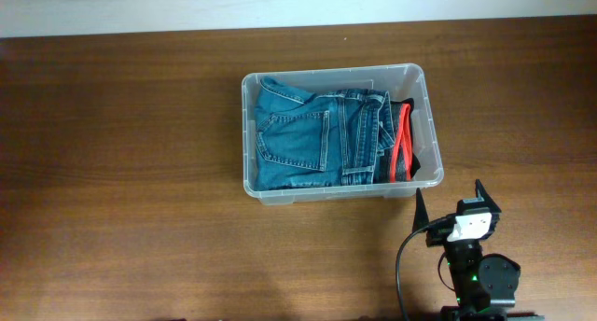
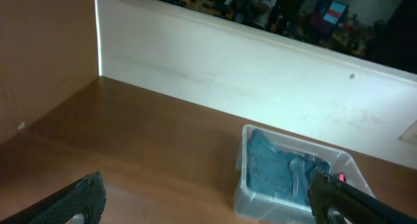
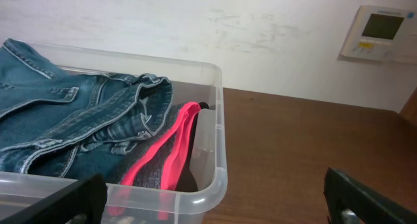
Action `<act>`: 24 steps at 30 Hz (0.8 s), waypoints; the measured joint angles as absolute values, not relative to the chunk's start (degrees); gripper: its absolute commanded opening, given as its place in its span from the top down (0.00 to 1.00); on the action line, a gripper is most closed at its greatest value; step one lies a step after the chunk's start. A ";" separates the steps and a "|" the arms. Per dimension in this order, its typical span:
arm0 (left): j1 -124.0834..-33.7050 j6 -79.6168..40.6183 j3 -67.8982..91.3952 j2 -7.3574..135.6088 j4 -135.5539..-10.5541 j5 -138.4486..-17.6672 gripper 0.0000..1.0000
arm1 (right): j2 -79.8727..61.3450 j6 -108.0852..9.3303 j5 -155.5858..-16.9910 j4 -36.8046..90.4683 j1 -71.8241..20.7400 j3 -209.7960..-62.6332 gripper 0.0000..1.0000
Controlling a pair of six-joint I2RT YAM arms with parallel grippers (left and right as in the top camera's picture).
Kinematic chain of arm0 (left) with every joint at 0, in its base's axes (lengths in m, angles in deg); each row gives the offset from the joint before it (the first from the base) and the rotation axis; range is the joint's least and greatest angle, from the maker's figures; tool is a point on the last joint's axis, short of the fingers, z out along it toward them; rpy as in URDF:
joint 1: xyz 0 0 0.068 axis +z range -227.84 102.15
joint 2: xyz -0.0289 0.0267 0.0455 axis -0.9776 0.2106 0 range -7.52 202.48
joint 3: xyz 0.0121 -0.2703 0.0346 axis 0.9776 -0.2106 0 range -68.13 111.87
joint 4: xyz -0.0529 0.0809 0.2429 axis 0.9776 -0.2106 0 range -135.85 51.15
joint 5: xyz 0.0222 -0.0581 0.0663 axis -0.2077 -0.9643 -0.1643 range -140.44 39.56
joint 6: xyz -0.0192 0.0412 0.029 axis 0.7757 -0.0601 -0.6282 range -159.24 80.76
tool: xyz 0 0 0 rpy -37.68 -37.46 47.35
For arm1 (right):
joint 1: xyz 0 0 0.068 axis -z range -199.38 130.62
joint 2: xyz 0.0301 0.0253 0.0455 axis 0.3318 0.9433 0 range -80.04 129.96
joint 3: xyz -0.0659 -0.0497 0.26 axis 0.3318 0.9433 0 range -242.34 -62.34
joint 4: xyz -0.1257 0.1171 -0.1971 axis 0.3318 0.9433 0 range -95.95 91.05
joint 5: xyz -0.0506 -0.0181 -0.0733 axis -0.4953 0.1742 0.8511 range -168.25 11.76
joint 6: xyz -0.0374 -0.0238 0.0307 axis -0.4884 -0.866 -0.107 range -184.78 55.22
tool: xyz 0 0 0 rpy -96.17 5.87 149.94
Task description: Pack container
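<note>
From above, the container (image 1: 248, 134) stands on the brown wooden table (image 1: 112, 172), a little right of the middle and nearer to the far edge. Folded blue jeans (image 1: 308, 139) fill most of it. A black garment (image 1: 415, 158) with a red band lies at the right end, between the jeans and the container's right wall. The right gripper (image 1: 450, 200) is at the near edge of the table, below the container's right corner and apart from it. Its two fingers are spread wide and there is nothing between them.

In the left wrist view, the left gripper (image 2: 207, 185) is also fully spread. One dark finger (image 2: 78, 198) is at the lower left and the other at the lower right, with bare table and the container's left part showing between them. It holds nothing. The container (image 2: 242, 185) is ahead, to the right, well apart from the fingers, with the jeans (image 2: 280, 172) inside. A white wall (image 2: 228, 61) runs behind the table.

In the right wrist view, the right gripper (image 3: 215, 185) looks at the near right corner of the container (image 3: 218, 120) from close by. Its fingers stand wide apart and grip nothing. The jeans (image 3: 65, 126) lie on the left and the black garment (image 3: 153, 178) with its pink-red band lies against the right wall. A small wall panel (image 3: 381, 32) hangs at the upper right.
</note>
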State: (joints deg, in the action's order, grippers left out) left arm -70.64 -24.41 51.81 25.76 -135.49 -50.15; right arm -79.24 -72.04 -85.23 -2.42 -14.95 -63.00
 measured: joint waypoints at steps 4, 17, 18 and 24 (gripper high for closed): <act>-70.64 -24.36 39.83 16.86 -134.92 -49.93 0.01 | -79.24 -72.06 -85.23 -2.36 -14.95 -63.00 0.02; -70.64 -19.84 -15.86 3.46 -86.11 -55.59 0.01 | -79.24 -72.04 -85.23 -2.36 -14.91 -63.00 0.01; -70.64 -19.69 -20.51 3.00 -81.28 -56.05 0.01 | -79.24 -72.06 -85.23 -2.36 -14.91 -63.00 0.01; -70.64 -18.33 -40.27 2.35 -56.48 -57.53 0.00 | -79.24 -72.00 -85.23 -2.36 -14.91 -63.00 0.02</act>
State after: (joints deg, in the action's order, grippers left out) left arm -70.64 -18.33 -40.27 2.35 -56.48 -57.53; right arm -79.24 -72.00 -85.23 -2.36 -14.91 -63.00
